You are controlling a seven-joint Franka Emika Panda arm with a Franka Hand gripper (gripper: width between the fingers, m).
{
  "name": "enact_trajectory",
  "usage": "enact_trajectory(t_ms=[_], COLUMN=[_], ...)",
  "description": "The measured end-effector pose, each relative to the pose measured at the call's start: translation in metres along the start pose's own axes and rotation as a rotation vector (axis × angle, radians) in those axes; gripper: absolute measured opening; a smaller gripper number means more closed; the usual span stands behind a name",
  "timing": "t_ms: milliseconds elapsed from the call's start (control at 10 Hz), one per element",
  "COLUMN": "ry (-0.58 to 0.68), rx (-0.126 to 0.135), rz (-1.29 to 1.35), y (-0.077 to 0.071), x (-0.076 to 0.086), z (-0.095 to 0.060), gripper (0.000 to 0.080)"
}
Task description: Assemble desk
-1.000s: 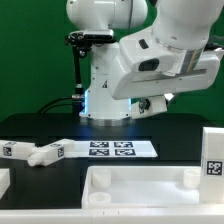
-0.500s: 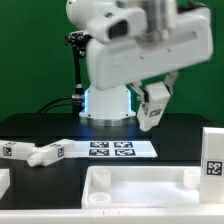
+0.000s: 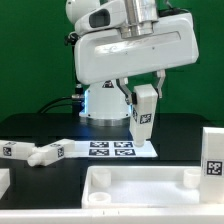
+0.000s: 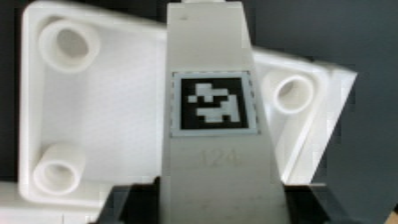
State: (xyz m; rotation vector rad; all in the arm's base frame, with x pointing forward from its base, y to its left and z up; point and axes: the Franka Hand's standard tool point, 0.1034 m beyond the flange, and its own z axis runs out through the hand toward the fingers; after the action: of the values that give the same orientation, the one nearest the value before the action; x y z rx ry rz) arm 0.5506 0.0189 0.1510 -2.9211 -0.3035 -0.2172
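One wide white rimmed plastic tabletop panel (image 3: 140, 188); four white square-section plastic legs (image 3: 143, 115), two of them lying together; one thin flat white marker board (image 3: 120, 149) showing four tags; two other white blocks (image 3: 212, 150)

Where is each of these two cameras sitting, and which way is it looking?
Exterior view: off the arm, seemingly low beside the table, facing the arm across the tabletop; arm and gripper show.
Wrist view: on the wrist, looking along the held leg at the tabletop; only the dark fingers show.
Shared: the tagged leg, clamped in the gripper, and the tabletop.
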Motion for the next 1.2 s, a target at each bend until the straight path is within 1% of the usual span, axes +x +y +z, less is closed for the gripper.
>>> enact_trajectory(t_ms=[100,200,300,400,500,600,700,800,900,1000,1200], ry=[0.053,0.166,0.22,0.254,0.302,0.313,0.28,0.232,0.227,0.265,0.257], rx=[-0.01,-0.06,-0.102,-0.141,-0.201,-0.229,-0.183,-0.119,-0.082,-0.11,-0.113], rz=[-0.04,-0.078,-0.066,-0.088,-0.107,-0.115,-0.1,-0.116,-0.123,-0.121,-0.12], y=[0.008,0.02,0.028,0.036,0.049,0.055,0.049,0.046,0.052,0.058,0.058], x=[0.027,0.045,0.034,0.028,0.026,0.024,0.029,0.048,0.068,0.079,0.076], z=[-0.012,-0.025,-0.021,-0.02,-0.025,-0.023,-0.009,-0.005,-0.013,-0.024,-0.02], gripper=[0.0284,0.0284,0.0284,0.0284,0.0284,0.0285,0.0285,0.0285,0.0285,0.0285,0.0285])
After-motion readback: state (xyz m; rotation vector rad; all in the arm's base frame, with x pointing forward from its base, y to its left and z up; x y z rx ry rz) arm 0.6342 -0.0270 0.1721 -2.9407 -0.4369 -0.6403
